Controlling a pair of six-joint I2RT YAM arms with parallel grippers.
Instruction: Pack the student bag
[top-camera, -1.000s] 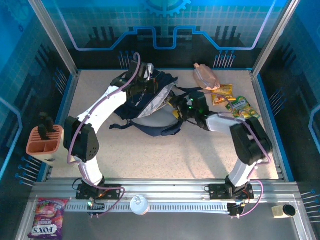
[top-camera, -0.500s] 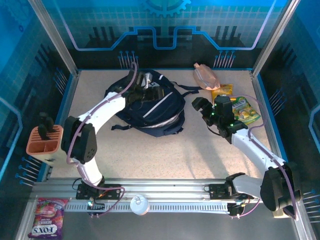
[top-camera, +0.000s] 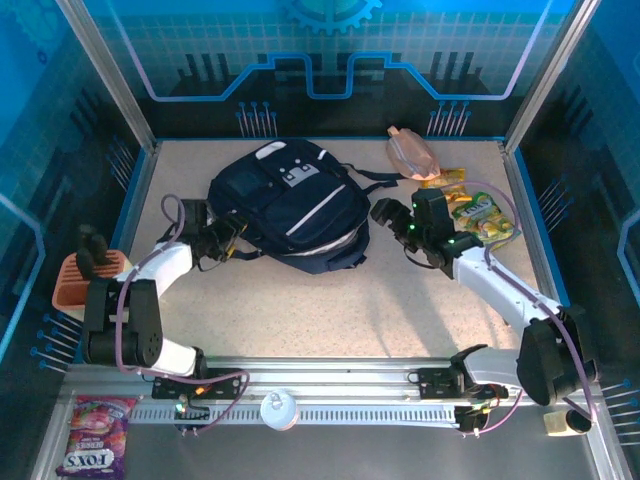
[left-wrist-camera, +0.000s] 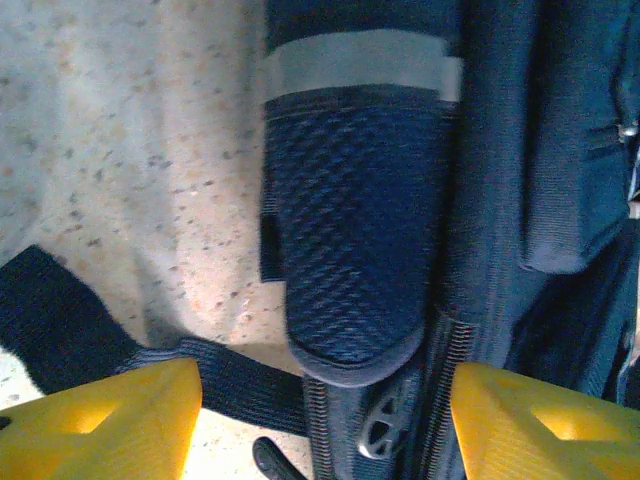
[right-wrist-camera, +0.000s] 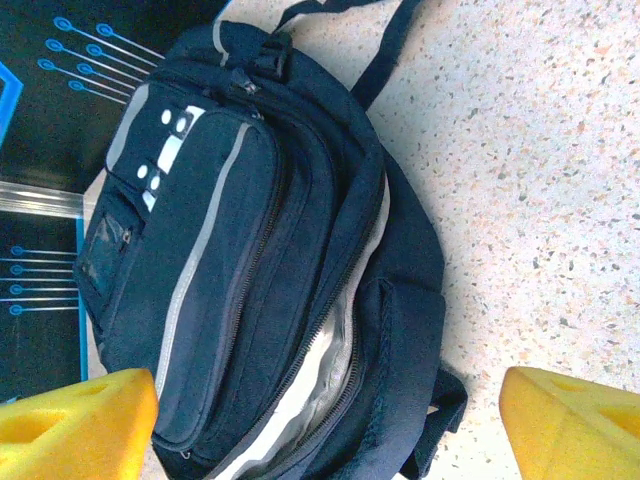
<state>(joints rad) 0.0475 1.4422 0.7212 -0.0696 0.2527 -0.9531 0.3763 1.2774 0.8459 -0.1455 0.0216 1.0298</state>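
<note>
Student bag (top-camera: 290, 205) lies flat on the tabletop (top-camera: 330, 310), far centre-left, front pocket up. Long axis runs diagonal: top end toward near-right, base toward far-left.

Left claw (top-camera: 228, 240) is spread and empty at the bag's near-left side. Right claw (top-camera: 393, 228) is wide and empty just beside its right flank.

Main zip gapes, showing pale lining. Looks like loading stage. Next move likely needs the mouth held open while a snack packet (top-camera: 470, 210) is fetched.
</note>
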